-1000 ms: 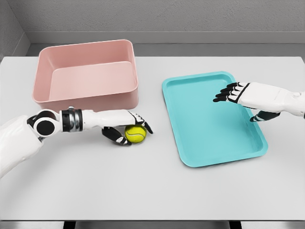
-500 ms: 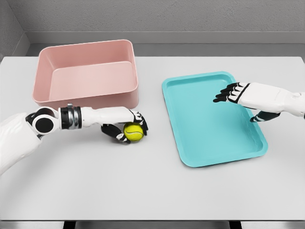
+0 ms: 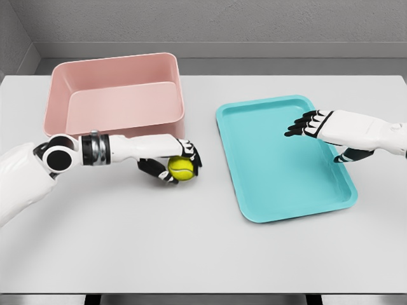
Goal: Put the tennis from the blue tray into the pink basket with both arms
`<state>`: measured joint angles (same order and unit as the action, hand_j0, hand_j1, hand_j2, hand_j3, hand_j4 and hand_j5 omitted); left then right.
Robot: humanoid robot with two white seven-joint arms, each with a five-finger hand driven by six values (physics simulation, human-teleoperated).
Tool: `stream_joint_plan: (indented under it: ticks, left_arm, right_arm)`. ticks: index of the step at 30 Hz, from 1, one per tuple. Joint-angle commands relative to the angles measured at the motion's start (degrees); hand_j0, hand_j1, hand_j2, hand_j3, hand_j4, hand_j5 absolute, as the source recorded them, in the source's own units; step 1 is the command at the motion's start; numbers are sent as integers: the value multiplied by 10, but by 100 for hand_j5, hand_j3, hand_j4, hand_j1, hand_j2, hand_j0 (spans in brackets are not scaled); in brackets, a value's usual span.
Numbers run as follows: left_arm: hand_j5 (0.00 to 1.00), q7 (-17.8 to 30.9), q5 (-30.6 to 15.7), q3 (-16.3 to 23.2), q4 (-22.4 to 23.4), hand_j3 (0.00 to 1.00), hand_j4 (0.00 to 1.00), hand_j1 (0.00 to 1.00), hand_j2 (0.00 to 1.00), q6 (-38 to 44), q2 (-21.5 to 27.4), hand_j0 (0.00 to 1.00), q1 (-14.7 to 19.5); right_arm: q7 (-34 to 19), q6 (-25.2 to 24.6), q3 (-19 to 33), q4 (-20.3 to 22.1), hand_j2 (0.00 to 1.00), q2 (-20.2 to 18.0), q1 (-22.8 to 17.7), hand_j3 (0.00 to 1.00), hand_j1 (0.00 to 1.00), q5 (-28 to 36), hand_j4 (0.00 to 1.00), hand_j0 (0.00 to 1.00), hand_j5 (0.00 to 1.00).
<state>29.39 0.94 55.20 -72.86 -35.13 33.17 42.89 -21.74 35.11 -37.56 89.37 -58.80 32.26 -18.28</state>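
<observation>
Since a second ago, left hand plus tennis ball have gone up and back toward the pink basket; ball now is just below the basket's front wall at its right corner in my view. Right hand hasn't budged.

I see the left hand's fingers curled around the ball, dark fingertips over its top and right side, thumb side under it on the left. Grip looks closed on the ball. Ball is outside the basket, in front of the near wall, and looks clear of the table, though I can't confirm that from this view. Left forearm runs along the basket's front wall, coming in from the left.

Blue tray sits right of the basket, well apart from it, nothing in it. Right hand hovers over the tray's right half, fingers extended and loose, pointing toward the basket, holding nothing.
</observation>
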Motion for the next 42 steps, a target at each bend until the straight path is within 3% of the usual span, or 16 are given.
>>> stream_joint_plan:
  ticks: [1,21,35,42]
  left_arm:
    - [54,0,-6,-3,-9,54,54,54,54,1,2,54,0]
    - [54,-25,-20,-6,-27,54,54,54,54,1,23,54,41]
    - [53,-27,-20,-57,-26,53,53,53,53,1,34,53,45]
    - [53,-43,-20,-59,-25,53,53,53,53,1,38,53,51]
  right_arm:
    - [0,-1,0,0,100,0,0,100,100,3,100,100,100]
    - [0,-1,-1,0,100,0,0,100,100,3,100,100,100]
    - [0,-1,-2,0,100,2,0,100,100,3,100,100,100]
    - [-1,-1,-2,0,100,2,-1,100,100,3,100,100,100]
